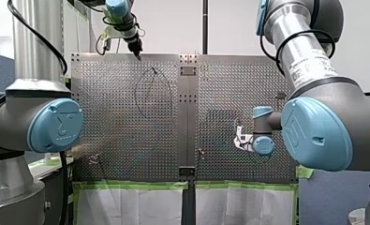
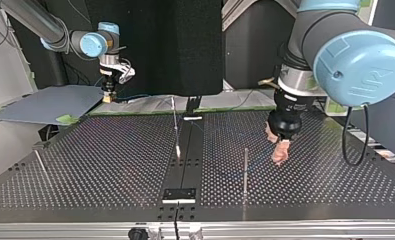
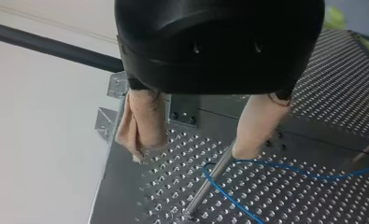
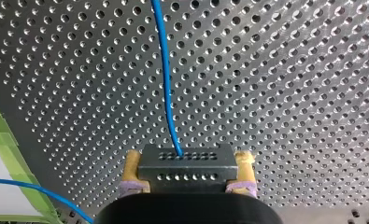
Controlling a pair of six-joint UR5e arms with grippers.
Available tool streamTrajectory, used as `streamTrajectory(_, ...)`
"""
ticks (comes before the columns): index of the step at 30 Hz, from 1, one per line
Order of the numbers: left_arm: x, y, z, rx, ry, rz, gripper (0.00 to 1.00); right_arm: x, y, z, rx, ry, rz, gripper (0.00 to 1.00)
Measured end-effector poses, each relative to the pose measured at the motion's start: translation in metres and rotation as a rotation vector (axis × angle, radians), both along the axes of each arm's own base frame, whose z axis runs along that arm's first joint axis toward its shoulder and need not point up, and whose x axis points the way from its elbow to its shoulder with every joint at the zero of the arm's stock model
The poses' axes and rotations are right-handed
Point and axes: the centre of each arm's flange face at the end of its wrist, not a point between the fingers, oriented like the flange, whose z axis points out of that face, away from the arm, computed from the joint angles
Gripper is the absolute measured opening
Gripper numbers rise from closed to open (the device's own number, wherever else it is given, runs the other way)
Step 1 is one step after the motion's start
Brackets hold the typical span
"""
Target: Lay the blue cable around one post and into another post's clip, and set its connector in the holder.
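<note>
Right pincer (image 4: pixel 189 157): it grips the black connector (image 4: pixel 186 169) above the worktop (image 4: pixel 289 93) — not set down yet.
Left pincer (image 3: pixel 190 153): wide, holding nothing, beside a post (image 3: pixel 209 181).
Blue cable (image 4: pixel 166 84): it runs out of the connector, and we see it bend round that post.
Left to do: we think the clip and the holder.

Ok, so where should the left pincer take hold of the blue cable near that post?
Probably on the straight stretch leading away from the post, clear of the bend. The blue cable lies low over the perforated table, so come down from above with the open left pincer, one finger either side of its run.
</note>
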Motion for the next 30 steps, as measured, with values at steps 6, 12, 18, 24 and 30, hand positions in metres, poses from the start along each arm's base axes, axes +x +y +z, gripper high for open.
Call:
streamTrajectory(6, -0.0006, -0.0004, -0.0003, 0.058, -0.003, -0.012, 1.0, 0.0001, 0.0, 0.0, 0.0, 0.0, 0.0, 0.0)
streamTrajectory(12, -0.0011, -0.0004, -0.0004, 0.118, -0.006, -0.027, 1.0, 0.0002, 0.0001, -0.0001, 0.0, 0.0, 0.0, 0.0)
streamTrajectory(18, -0.0017, -0.0015, -0.0004, 0.18, -0.011, -0.049, 1.0, 0.0007, 0.0005, -0.0002, 0.001, 0.001, 0.001, 0.0)
streamTrajectory(24, -0.0025, -0.0032, -0.0005, 0.224, -0.015, -0.067, 1.0, 0.0011, 0.0006, -0.0002, 0.0, 0.0, 0.002, 0.0)
streamTrajectory(30, -0.0028, -0.0037, -0.0004, 0.228, -0.016, -0.07, 1.0, 0.0016, 0.0009, 0.0, 0.0, 0.0, 0.003, 0.0)
